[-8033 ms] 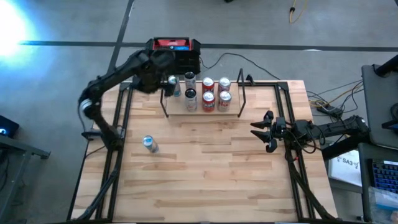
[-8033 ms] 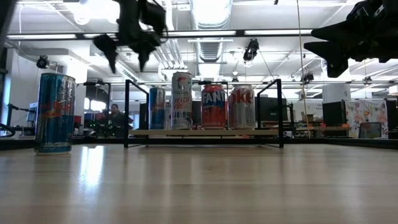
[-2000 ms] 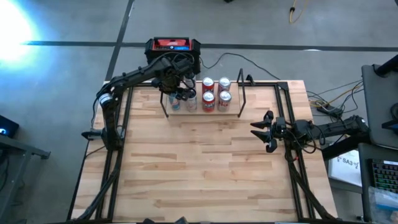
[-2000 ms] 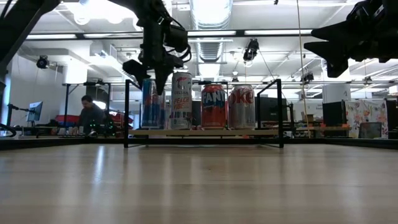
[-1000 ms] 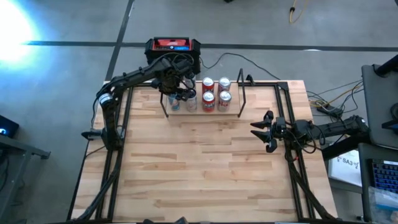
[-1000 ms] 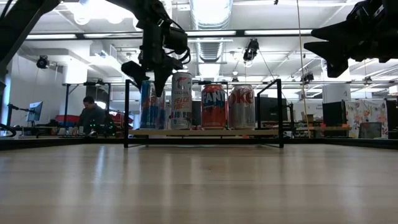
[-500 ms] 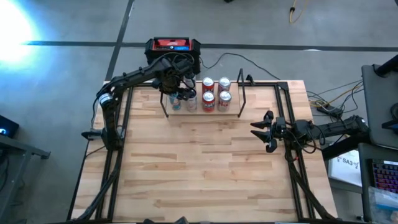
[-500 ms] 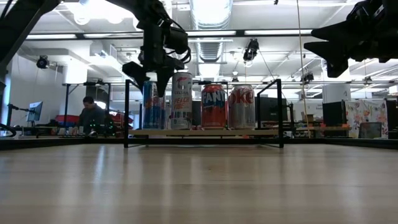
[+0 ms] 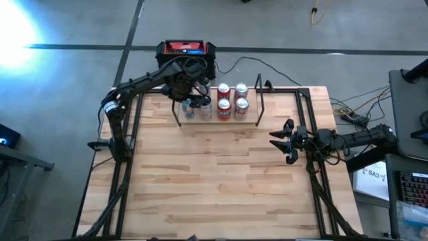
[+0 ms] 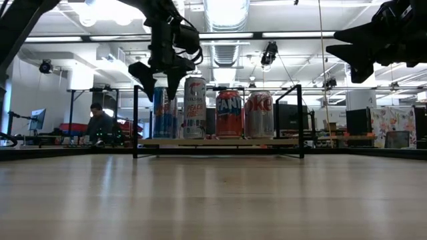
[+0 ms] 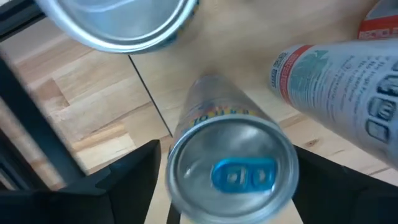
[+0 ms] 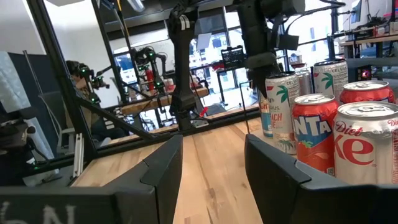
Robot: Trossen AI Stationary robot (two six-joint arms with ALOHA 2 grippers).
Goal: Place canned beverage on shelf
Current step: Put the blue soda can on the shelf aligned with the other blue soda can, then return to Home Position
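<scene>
Cans lining up on the shelf, left gripper spread above the blue one

Operator, your left gripper [image 10: 157, 78] is hovering over the left end of the shelf [image 9: 218, 118], and its fingers are standing spread apart, one on each side of the blue can [image 10: 162, 113] and just above its top. In the left wrist view you are looking straight down on that blue can's [image 11: 231, 163] silver lid with its blue tab, the two dark fingers [image 11: 127, 180] flanking it without pinching it. The can is standing upright on the light-wood plank, at the front of the left end.

The shelf is sitting at the far edge of the slatted table [image 9: 221, 181], between its thin black rod uprights, and it is carrying a cluster of upright cans. From the low view you are seeing, left to right, the blue can, a tall white peach-labelled can [image 10: 195, 108], an orange Fanta can [image 10: 229, 115] and a silver Diet Coke can [image 10: 259, 115]. From above, more can tops are showing in a second row behind them.

A black-and-red box [image 9: 186, 51] is resting just beyond the table's far edge, behind the left arm.

Your right gripper [image 9: 279, 141] is waiting near the table's right edge, well apart from the shelf, its fingers partly open and gripping nothing.
</scene>
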